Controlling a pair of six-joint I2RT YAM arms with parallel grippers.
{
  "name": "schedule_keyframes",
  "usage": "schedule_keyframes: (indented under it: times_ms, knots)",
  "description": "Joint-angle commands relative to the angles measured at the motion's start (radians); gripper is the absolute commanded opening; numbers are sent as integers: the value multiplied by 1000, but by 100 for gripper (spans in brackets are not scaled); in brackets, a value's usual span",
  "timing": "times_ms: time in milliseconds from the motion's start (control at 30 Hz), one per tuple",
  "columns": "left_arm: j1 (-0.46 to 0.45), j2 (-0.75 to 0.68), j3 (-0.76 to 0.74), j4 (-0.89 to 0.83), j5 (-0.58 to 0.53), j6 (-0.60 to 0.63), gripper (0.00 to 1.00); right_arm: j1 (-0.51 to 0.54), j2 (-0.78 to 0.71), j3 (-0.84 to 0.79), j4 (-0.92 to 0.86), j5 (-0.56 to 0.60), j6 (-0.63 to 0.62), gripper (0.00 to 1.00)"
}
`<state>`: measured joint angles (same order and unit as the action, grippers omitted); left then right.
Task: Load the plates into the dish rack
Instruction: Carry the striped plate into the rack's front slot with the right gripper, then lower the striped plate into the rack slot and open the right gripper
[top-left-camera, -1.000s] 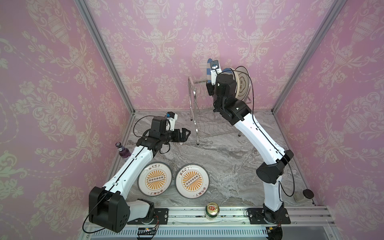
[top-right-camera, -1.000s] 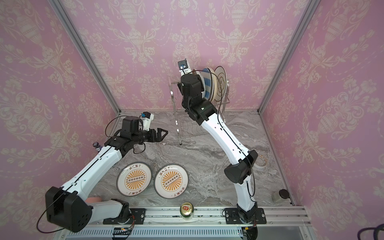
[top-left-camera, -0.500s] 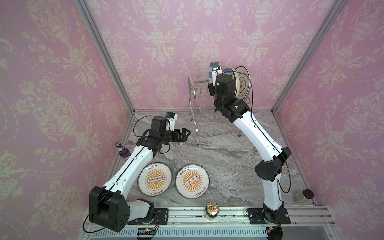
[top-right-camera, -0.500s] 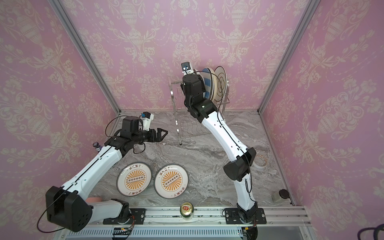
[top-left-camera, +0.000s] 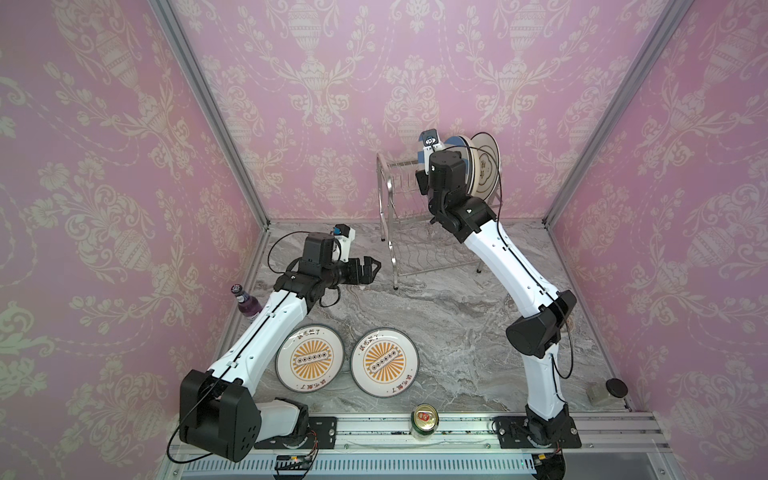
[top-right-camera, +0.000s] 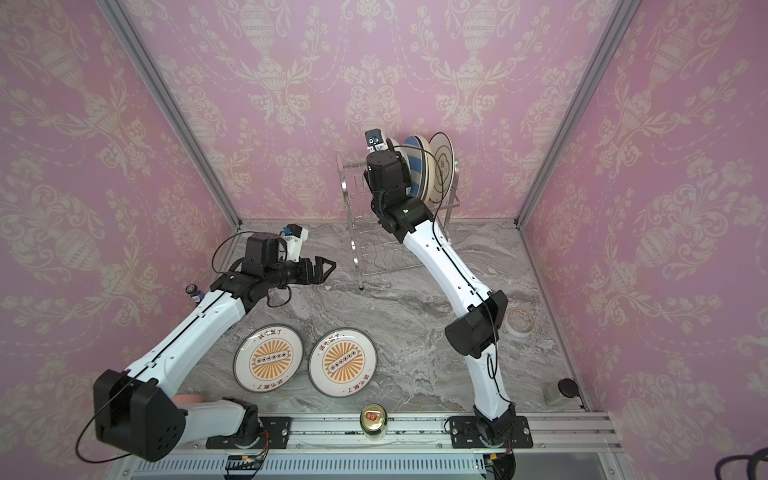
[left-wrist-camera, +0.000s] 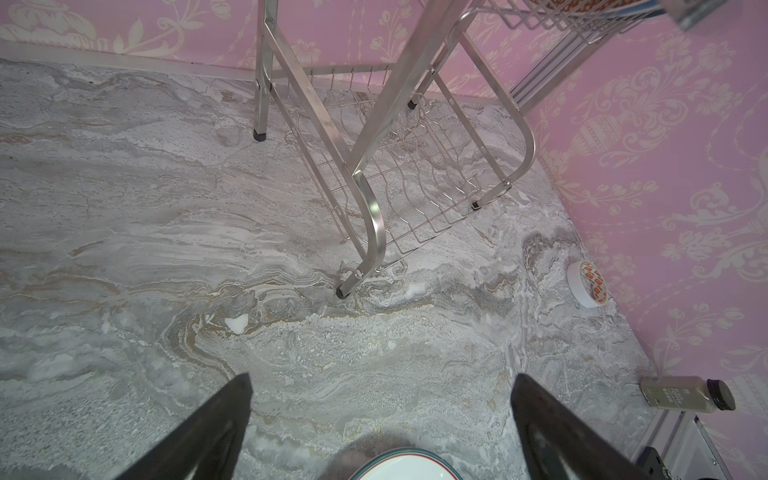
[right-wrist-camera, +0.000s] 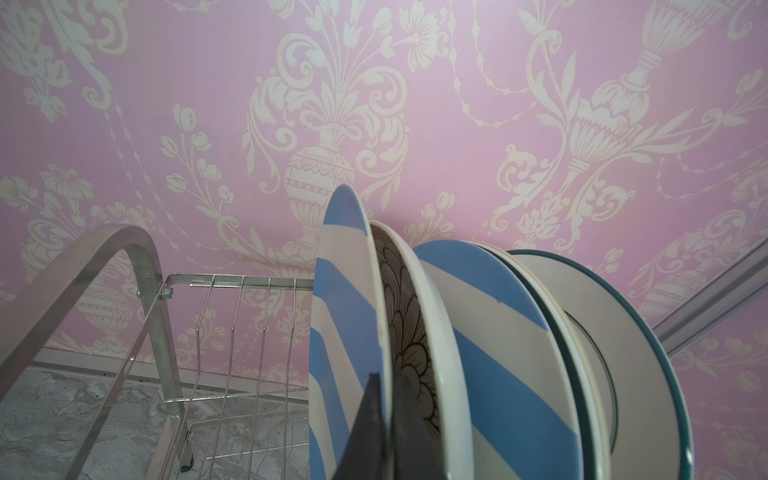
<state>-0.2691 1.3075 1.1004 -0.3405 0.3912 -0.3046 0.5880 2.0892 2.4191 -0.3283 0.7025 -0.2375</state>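
Note:
On the dish rack's (top-left-camera: 386, 199) upper tier my right gripper (right-wrist-camera: 384, 376) is shut on the rim of an upright blue-and-white striped plate (right-wrist-camera: 340, 311). That plate stands close beside a black floral plate (right-wrist-camera: 409, 332), with several more plates (top-left-camera: 484, 166) past it. Whether it sits in a slot I cannot tell. Two white plates with orange sunbursts (top-left-camera: 309, 357) (top-left-camera: 384, 363) lie flat on the table near the front. My left gripper (top-left-camera: 372, 266) hangs open and empty above the table, left of the rack's front leg (left-wrist-camera: 345, 286).
A purple bottle (top-left-camera: 245, 301) stands by the left wall behind my left arm. A drink can (top-left-camera: 424, 420) sits on the front rail. A tape roll (top-right-camera: 519, 322) and a small dark-capped bottle (left-wrist-camera: 685, 392) lie near the right wall. The rack's lower shelf (left-wrist-camera: 415, 187) holds nothing.
My right gripper has shifted slightly rightward and down with the striped plate, closer to the plates in the rack. My left arm has stayed still.

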Motion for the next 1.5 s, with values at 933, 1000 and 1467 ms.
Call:
schedule_keyframes:
  times_ms: [933, 1000, 1467]
  knots:
    - [19, 16, 16, -23, -9, 27, 99, -27, 41, 30, 0, -41, 56, 26]
    - [18, 17, 16, -23, -8, 27, 99, -25, 37, 37, -7, -43, 56, 29]
    - [19, 11, 20, -20, -6, 28, 99, -8, -46, 19, -66, -14, 38, 49]
